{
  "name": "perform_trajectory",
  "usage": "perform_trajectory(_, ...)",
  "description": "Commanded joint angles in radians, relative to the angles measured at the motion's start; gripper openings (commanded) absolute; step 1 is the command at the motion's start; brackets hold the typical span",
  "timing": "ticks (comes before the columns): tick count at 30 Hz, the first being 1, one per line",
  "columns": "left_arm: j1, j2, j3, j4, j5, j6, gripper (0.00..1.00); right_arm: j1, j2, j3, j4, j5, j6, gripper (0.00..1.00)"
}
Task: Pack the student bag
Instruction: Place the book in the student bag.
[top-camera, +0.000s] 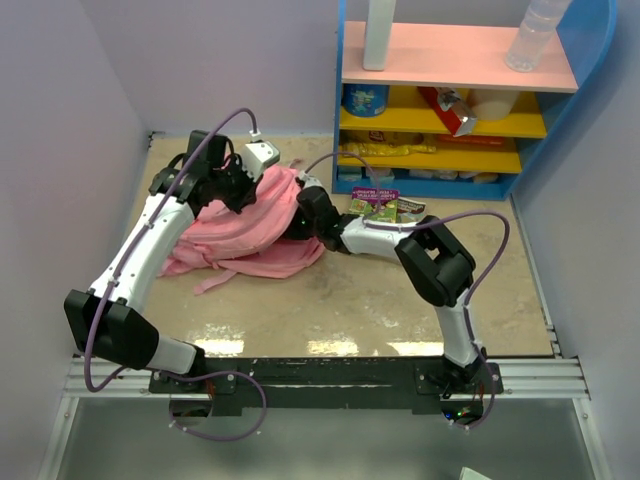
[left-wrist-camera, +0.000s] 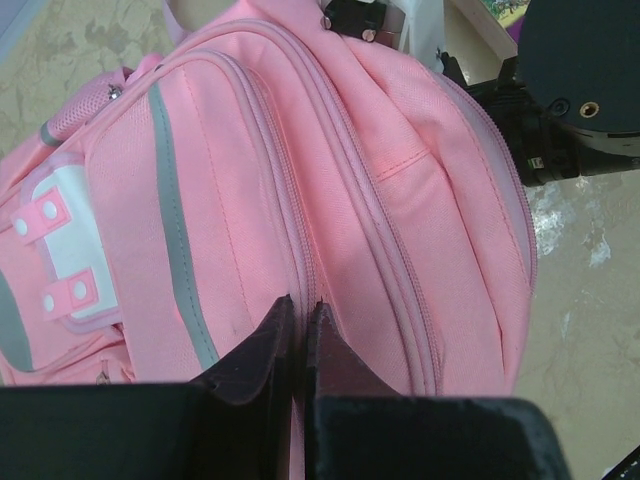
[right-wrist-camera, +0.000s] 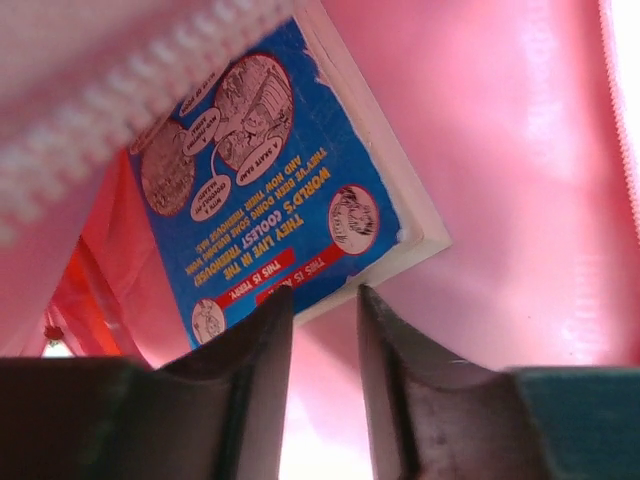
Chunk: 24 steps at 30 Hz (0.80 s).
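Partly, then: one book (right-wrist-camera: 270, 170) is already inside the pink bag (top-camera: 250, 225) lying on the table (top-camera: 400, 300), left claw (left-wrist-camera: 303, 305) pinching its zip seam, right claw (right-wrist-camera: 325, 295) narrow inside, grip unclear; other items (top-camera: 385, 207) lie outside.

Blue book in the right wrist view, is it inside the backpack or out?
Inside: pink lining of the student bag surrounds the blue book, with zipper teeth along the opening above it.
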Motion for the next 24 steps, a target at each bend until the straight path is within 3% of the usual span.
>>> perform_trajectory(1, -0.011, -0.040, 0.058, 0.078, 0.079, 0.002, 0.00, 0.012, -0.046, -0.029, 0.137, -0.056, 0.022, 0.49)
perform_trajectory(2, -0.011, -0.041, 0.057, 0.078, 0.077, 0.002, 0.00, 0.008, -0.065, -0.044, 0.139, -0.077, 0.014, 0.61)
perform_trajectory(3, -0.012, -0.038, 0.053, 0.080, 0.074, 0.002, 0.00, -0.001, -0.101, -0.063, 0.136, -0.102, 0.007, 0.65)
perform_trajectory(5, -0.011, -0.038, 0.043, 0.082, 0.059, 0.000, 0.00, -0.041, -0.157, -0.147, 0.134, -0.148, -0.001, 0.69)
perform_trajectory(7, -0.011, -0.038, 0.018, 0.098, 0.035, 0.000, 0.00, -0.090, -0.268, -0.302, 0.202, -0.185, 0.035, 0.67)
perform_trajectory(10, -0.011, -0.031, 0.003, 0.112, 0.025, -0.006, 0.00, -0.121, -0.376, -0.461, 0.320, -0.162, 0.071, 0.46)
perform_trajectory(11, -0.011, -0.026, 0.004, 0.115, 0.025, -0.008, 0.00, -0.127, -0.391, -0.478, 0.325, -0.159, 0.070, 0.25)
perform_trajectory(14, -0.009, -0.017, 0.006, 0.115, 0.034, -0.015, 0.00, -0.138, -0.390, -0.535, 0.393, -0.156, 0.108, 0.00)
perform_trajectory(24, -0.009, -0.037, 0.021, 0.091, 0.070, 0.003, 0.00, -0.146, -0.203, -0.358, 0.362, -0.168, 0.175, 0.00)
